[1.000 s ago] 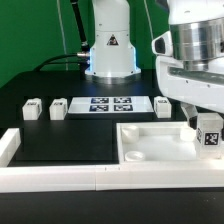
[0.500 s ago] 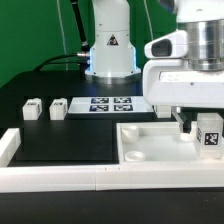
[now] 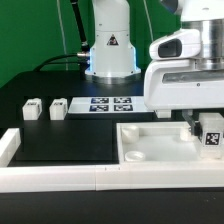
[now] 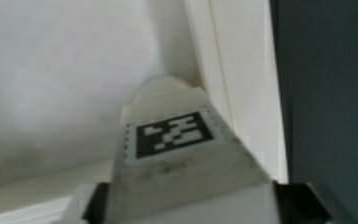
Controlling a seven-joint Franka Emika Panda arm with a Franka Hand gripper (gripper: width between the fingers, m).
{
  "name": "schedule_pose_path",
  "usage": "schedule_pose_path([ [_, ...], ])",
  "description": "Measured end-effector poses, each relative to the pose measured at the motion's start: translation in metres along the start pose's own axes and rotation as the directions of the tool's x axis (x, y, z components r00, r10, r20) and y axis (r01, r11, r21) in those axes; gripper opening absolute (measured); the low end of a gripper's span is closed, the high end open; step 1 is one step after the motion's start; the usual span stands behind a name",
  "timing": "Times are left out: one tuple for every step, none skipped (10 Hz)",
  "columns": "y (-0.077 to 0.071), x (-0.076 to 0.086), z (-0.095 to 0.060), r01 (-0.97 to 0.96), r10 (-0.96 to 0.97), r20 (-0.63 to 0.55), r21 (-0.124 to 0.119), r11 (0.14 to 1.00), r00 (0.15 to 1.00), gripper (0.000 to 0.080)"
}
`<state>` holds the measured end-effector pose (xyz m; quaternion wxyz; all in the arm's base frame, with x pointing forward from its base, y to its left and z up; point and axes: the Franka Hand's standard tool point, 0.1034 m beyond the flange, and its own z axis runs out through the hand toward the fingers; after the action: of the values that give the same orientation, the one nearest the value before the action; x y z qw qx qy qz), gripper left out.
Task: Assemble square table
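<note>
I read the gripper (image 4: 194,203) pinching the leg (image 3: 211,137), long axis vertical, at the 4 o'clock corner of the slab (image 3: 165,148) in the exterior view.

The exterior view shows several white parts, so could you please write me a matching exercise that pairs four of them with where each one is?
Things:
1. tabletop
2. marker board
3. leftmost leg
4. tagged leg

Places:
A. between the fingers of the gripper
B. standing on the black surface at the exterior view's left
C. beside the front rail, with a round corner socket
D. lying flat in front of the robot base

Pairs: 1-C, 2-D, 3-B, 4-A
</note>
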<state>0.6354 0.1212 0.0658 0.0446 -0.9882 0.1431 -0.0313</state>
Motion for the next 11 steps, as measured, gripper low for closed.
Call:
schedule_pose_path([
  [0.0031, 0.0002, 0.0009, -0.095, 0.095, 0.001, -0.004, 0.995, 0.995, 0.0297],
  [0.0037, 0.0004, 0.0009, -0.156, 0.156, 0.0, -0.005, 0.988, 0.988, 0.0296],
  [0.0044, 0.0006, 0.0009, -0.199, 0.199, 0.0, -0.005, 0.98, 0.98, 0.0296],
  [0.0055, 0.0009, 0.0009, -0.345, 0.345, -0.002, -0.007, 0.939, 0.939, 0.0296],
  [0.0067, 0.0005, 0.0008, -0.517, 0.517, -0.003, -0.011, 0.856, 0.856, 0.0296],
  [0.0072, -0.0011, 0.0012, -0.664, 0.664, 0.006, -0.014, 0.748, 0.748, 0.0296],
  [0.0081, -0.0014, 0.0013, -0.773, 0.773, 0.024, -0.011, 0.634, 0.634, 0.0294],
  [0.0081, -0.0019, 0.0013, -0.851, 0.851, 0.045, -0.011, 0.525, 0.524, 0.0294],
  [0.0086, -0.0019, 0.0015, -0.918, 0.916, 0.069, -0.012, 0.396, 0.394, 0.0294],
  [0.0088, -0.0039, 0.0022, -0.947, 0.945, 0.072, -0.018, 0.32, 0.318, 0.0294],
  [0.0059, -0.0054, 0.0022, -0.94, 0.94, 0.032, -0.016, 0.341, 0.341, 0.0293],
])
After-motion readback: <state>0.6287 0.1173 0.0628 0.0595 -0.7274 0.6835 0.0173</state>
